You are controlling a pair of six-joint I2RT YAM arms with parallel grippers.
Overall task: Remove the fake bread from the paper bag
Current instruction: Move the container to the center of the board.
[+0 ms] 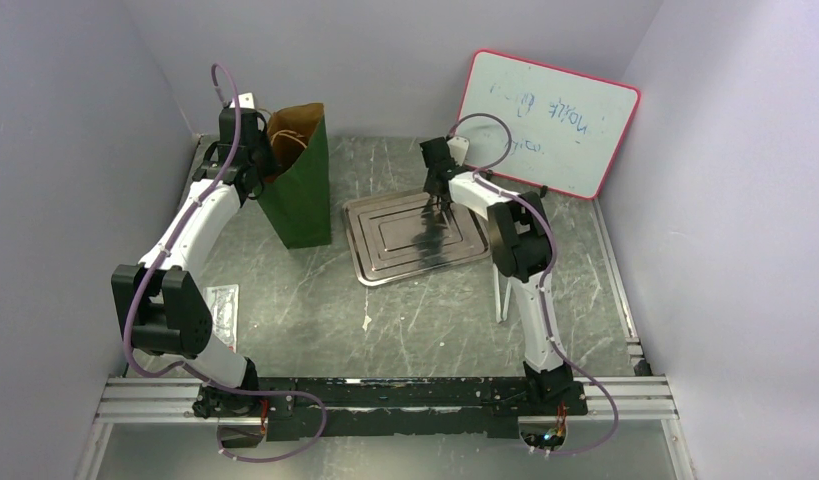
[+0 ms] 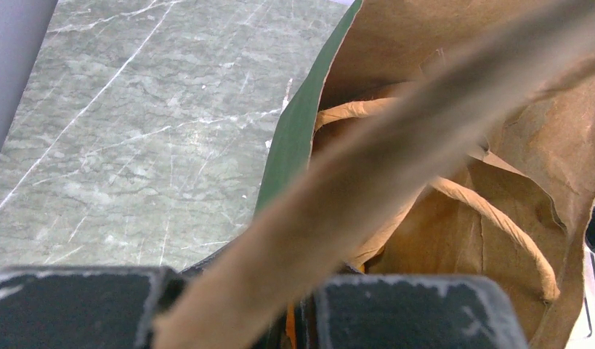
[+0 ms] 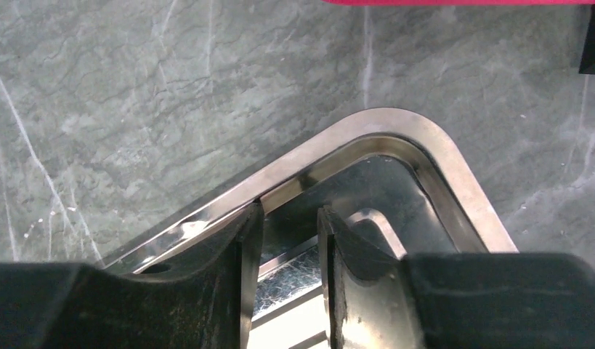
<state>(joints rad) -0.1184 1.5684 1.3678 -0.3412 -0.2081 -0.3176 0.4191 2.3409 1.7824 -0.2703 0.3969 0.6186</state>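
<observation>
Paper bag (image 1: 303, 190): stands upright at the left rear of the table (image 1: 415, 325), mouth open upward. Matte dark green outside, creased brown kraft inside.
- Fake bread: not clearly seen. The left wrist view shows only a thin orange sliver (image 2: 290, 326) low in the bag mouth, too small to identify. No bread lies outside the bag.
- Left gripper (image 1: 255, 160): at the bag's upper left rim, jaws closed. Up close, a thick tan cord handle (image 2: 396, 138), blurred by nearness, runs out from between the two black fingers (image 2: 76, 305), so the left gripper (image 2: 240, 309) is pinching the bag by that handle.
- Second twisted cord handle (image 2: 501, 225) arcs loose inside the mouth against wrinkled kraft.
- Bag's green wall (image 2: 298, 123) is a sharp straight edge against the tabletop.

Right gripper (image 1: 440, 200): well apart from the bag, over the far edge of the tray (image 1: 385, 255).
- Jaws stand partly open with a narrow gap, nothing between them (image 3: 288, 218).
- Its tips sit over a rounded corner of the tray rim (image 3: 396, 120). Contact cannot be judged.

Tray: flat polished silver metal, rectangular with rounded corners and stepped ridges. It lies just right of the bag.

Table: grey-green, marble-like, white veins and scuffs.

Whiteboard (image 1: 550, 125): pink-framed, faint scribbles, leaning at the rear right.

Small pale flat packet (image 1: 223, 312): near the left arm's elbow.
</observation>
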